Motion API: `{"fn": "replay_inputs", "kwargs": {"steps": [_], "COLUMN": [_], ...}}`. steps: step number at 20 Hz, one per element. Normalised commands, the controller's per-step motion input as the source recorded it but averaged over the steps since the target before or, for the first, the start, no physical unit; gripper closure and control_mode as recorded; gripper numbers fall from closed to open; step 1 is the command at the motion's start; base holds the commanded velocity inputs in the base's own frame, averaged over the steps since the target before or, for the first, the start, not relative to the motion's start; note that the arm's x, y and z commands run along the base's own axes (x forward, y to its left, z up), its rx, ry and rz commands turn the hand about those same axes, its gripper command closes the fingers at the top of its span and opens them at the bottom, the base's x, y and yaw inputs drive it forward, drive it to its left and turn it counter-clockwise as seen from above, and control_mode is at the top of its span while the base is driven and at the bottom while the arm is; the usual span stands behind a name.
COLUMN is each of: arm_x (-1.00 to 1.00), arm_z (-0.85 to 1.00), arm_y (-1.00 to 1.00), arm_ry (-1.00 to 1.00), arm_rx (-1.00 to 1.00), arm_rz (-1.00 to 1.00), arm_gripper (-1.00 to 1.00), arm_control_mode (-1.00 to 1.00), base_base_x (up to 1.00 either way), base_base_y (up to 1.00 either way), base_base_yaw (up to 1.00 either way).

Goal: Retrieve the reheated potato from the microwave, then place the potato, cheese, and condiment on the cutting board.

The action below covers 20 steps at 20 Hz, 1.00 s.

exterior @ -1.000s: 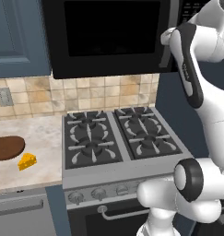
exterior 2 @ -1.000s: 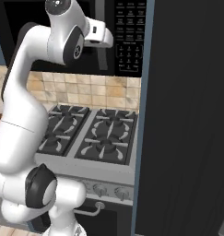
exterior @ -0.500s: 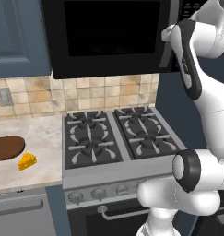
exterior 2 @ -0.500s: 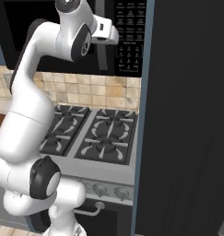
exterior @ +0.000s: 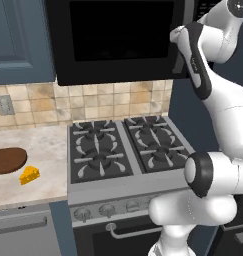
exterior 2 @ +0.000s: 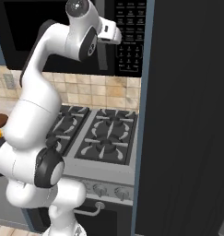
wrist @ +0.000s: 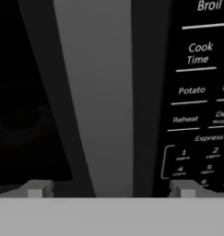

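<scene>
Black microwave point(exterior: 118, 40), door shut, hung above the stove point(exterior: 125, 150); we noted the dark brown cutting board point(exterior: 8, 161) on the counter point(exterior: 45, 150) at left, yellow cheese point(exterior: 29, 175) just beside it. Right base view: arm raised to the microwave's handle point(exterior 2: 103, 55). Hand view: the claw point(wrist: 111, 189) stood spread wide, its fingertips point(wrist: 37, 189) straddling the grey handle beside the keypad point(wrist: 198, 101).

place: kitchen | shown by: gas stove point(exterior: 128, 150), microwave point(exterior: 118, 40), tiled backsplash point(exterior: 38, 102)
</scene>
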Motion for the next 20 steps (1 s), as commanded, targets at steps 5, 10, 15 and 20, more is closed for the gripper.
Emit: {"fn": "replay_inputs", "kwargs": {"steps": [5,10,15,20], "arm_x": [0.41,0.34,0.34,0.29], "arm_z": [0.00,0.00,-0.03,-0.07], "arm_y": [-0.06,0.00,0.00,0.06], "arm_ry": [0.00,0.00,0.00,-0.01], "arm_rx": [0.08,0.10,0.10,0.07], "arm_rz": [0.01,0.02,0.03,0.03], "arm_gripper": [-1.00,-1.00,-1.00,1.00], "arm_control_mode": [-1.00,-1.00,-1.00,-1.00], "base_base_x": [0.00,0.00,0.00,0.00], "base_base_y": [0.00,0.00,0.00,0.00], "base_base_yaw": [0.00,0.00,0.00,0.00]}}
